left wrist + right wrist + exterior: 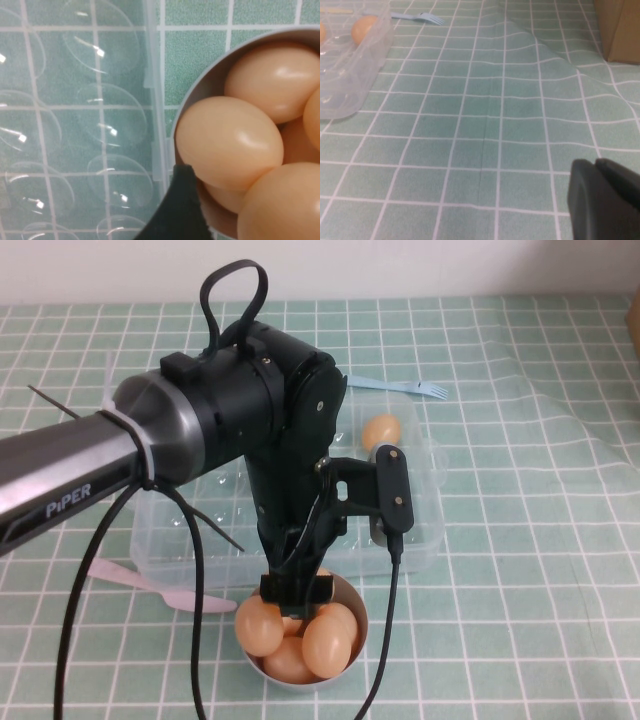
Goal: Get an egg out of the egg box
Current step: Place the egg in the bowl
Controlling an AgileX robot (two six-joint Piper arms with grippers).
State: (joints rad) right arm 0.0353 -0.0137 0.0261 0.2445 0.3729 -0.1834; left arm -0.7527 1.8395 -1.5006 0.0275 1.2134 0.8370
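The clear egg box (425, 540) lies mid-table. Two orange-tan eggs sit in far cells; the arm hides much of the box. My left gripper (296, 592) hangs over a small grey bowl (355, 602) in front of the box, which holds several eggs (330, 642). In the left wrist view one dark finger (181, 210) shows beside the bowl's rim (210, 80), clear of the eggs (230, 142); the gripper is open. The box's empty cells (100, 115) show there. My right gripper (597, 167) is shut and empty over bare cloth, far from the box (350, 75).
A blue fork (415, 390) lies behind the box. A pink spoon (150, 585) lies at the box's front left. A cardboard box (620, 30) stands at the far right. The green checked cloth (540, 50) is wrinkled to the right.
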